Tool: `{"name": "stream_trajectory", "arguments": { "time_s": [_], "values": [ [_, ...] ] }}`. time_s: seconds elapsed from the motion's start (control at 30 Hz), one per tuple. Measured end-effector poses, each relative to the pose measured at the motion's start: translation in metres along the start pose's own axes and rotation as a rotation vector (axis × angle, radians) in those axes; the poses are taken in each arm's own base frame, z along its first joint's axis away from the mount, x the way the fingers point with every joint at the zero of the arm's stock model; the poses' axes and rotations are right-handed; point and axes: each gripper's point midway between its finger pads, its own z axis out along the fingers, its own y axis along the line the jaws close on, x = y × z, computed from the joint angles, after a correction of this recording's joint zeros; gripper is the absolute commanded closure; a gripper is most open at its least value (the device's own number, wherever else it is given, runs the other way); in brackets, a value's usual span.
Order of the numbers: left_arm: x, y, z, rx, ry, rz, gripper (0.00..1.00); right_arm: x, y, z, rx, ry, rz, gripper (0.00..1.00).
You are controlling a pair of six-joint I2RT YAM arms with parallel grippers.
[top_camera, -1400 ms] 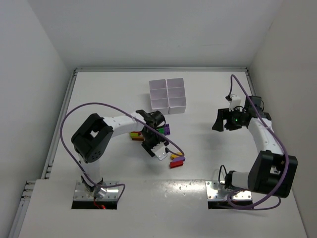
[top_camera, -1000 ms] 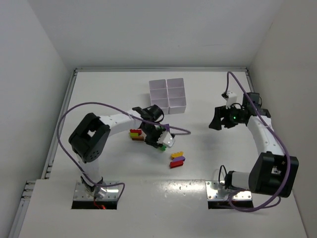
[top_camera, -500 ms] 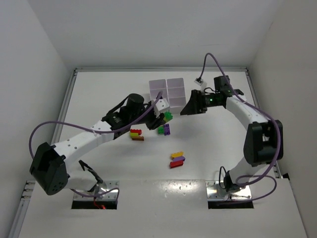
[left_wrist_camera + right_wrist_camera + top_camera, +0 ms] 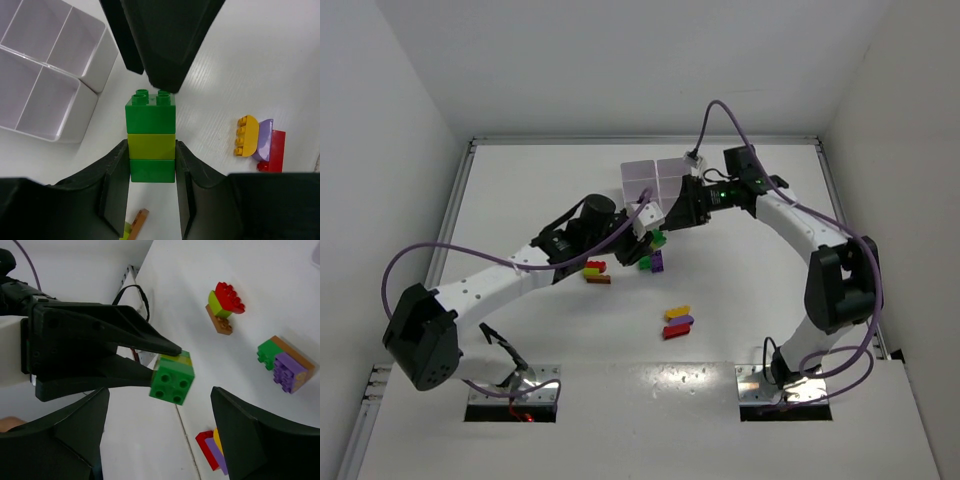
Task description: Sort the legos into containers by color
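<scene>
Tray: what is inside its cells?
The tray's five cells in the left wrist view are empty. From above, the right jaws cover part of it; that part is hidden.

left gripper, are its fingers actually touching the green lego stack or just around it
Touching. In the left wrist view, the left gripper has both fingers pressed flush against opposite sides of the green stack, with no gap on either side.

From high above the stack (image 4: 150,142), the top camera looked down, while both wrist cameras faced it close up from opposite sides.
</scene>
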Motion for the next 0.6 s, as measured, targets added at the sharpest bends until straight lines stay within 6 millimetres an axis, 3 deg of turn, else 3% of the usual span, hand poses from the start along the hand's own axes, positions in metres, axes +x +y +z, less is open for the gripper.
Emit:
{"name": "stream_trajectory", "arguments": {
  "time_s": [0.27,0.5,0.6],
  "values": [
    [0.004,-0.006,0.007,0.013,0.017,0.021,0.94,0.005,0.005,0.005,-0.021,0.019,0.007,0.25],
    [-0.001,-0.002,0.007,-0.01,0.007,0.035,0.94,0.021,-0.007,0.01,-0.002,0.052,0.047,0.26],
    [-0.003,0.0,0.008,-0.015,0.003,0.038,0.94,0.027,-0.012,0.011,0.011,0.064,0.065,0.36]
  ]
}}
